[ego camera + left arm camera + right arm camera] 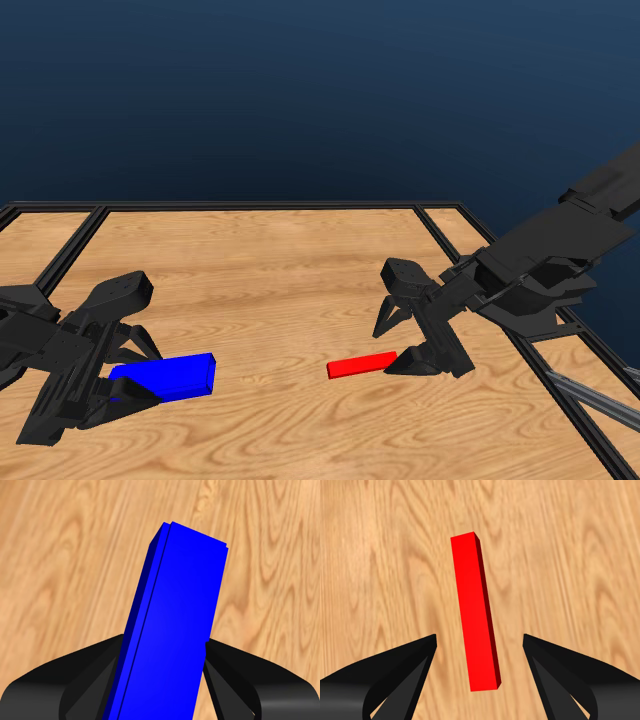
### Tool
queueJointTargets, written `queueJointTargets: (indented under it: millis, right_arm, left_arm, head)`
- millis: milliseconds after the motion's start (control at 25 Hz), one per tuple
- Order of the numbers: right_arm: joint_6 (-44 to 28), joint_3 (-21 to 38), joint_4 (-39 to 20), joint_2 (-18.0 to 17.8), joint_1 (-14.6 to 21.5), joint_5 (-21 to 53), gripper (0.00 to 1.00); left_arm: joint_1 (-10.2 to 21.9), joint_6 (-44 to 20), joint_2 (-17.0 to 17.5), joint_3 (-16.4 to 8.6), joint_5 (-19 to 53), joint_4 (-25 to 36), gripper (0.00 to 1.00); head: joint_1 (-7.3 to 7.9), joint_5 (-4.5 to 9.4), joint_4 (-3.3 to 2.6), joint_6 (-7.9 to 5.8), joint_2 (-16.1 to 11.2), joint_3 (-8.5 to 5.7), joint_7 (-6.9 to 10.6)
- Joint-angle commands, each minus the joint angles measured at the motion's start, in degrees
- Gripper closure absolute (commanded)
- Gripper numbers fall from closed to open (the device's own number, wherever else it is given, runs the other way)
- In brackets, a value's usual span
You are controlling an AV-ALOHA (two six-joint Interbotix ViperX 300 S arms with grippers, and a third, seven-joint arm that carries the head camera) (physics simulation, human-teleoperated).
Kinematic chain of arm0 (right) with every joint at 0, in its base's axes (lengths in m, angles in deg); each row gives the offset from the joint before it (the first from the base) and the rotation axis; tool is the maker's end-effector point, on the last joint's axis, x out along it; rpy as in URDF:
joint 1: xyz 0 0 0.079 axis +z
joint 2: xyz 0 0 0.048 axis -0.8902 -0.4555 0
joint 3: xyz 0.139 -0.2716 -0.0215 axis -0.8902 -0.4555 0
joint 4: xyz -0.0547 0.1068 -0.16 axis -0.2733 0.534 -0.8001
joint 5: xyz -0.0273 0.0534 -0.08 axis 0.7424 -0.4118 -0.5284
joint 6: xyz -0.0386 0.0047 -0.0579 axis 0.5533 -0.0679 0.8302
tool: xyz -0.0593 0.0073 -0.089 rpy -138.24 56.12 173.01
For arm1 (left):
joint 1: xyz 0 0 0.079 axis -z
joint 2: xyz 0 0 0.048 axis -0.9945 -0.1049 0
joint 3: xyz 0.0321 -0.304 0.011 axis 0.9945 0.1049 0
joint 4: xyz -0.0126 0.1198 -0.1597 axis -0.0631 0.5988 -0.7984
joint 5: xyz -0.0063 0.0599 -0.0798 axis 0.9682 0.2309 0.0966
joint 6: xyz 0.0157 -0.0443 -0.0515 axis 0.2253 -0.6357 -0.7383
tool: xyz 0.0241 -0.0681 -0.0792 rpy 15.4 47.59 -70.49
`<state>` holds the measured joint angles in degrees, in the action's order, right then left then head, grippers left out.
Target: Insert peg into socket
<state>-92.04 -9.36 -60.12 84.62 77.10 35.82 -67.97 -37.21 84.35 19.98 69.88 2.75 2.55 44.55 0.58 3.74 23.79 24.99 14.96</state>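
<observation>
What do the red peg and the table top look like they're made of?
Peg: uniform bright red, matte and textureless, most like plastic or painted material; the render leaves it open. Table: light wood by its visible grain and swirls, with no sheen.

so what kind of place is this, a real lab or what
Most likely a rendered simulation bench, not a real room: a flat wood-grain table with a black frame, a blank dark blue backdrop, and plain untextured blocks, the blue socket and red peg, one by each black arm's claw.
</observation>
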Motion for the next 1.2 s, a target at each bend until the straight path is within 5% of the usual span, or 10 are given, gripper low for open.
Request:
queueJointTargets:
  millis: [40,400,440,480,600,960,1200]
  right_arm:
    - [-5.7,0.8,-2.7,-0.6,2.1,5.4,0.0]
    - [-15.2,3.5,-8.4,-4.6,4.3,8.2,0.0]
    - [-16.2,4.4,-9.5,-4.8,4.4,9.4,0.2]
    - [-16.8,6.0,-10.4,-5.2,4.2,9.3,1.0]
    - [-19.0,7.4,-13.7,-7.3,4.8,13.4,1.0]
    - [-28.2,11.4,-24.4,-5.0,5.1,22.9,1.0]
    - [-26.7,16.9,-27.9,-1.7,4.3,27.8,1.0]
  left_arm:
    - [1.3,1.4,-3.8,-3.7,-4.9,1.1,1.0]
    - [1.5,1.7,-3.0,-3.3,-5.6,0.5,1.0]
    - [1.5,1.7,-3.2,-3.0,-5.4,0.5,1.0]
    - [1.5,1.6,-3.1,-3.1,-5.9,0.4,1.0]
    - [1.6,1.7,-3.0,-2.5,-6.3,0.0,1.0]
    - [1.4,2.2,-0.3,-2.2,-6.2,-1.2,1.0]
    - [1.3,3.7,1.2,-2.0,-5.7,-1.7,1.0]
  head:
    - [-0.09,0.04,-0.05,-0.44,0.7,-0.81,0.41]
    - [0.13,0.61,0.0,-0.61,0.8,-0.77,0.07]
    - [0.14,0.64,0.01,-0.6,0.8,-0.77,0.03]
    - [0.19,0.7,0.03,-0.59,0.8,-0.8,-0.04]
    - [0.49,0.78,0.11,-0.65,1.1,-0.78,-0.34]
    - [1.81,-0.07,0.67,-0.29,2.8,-0.62,-2.71]
    - [3.4,-0.8,1.37,0.51,3.7,-0.62,-5.03]
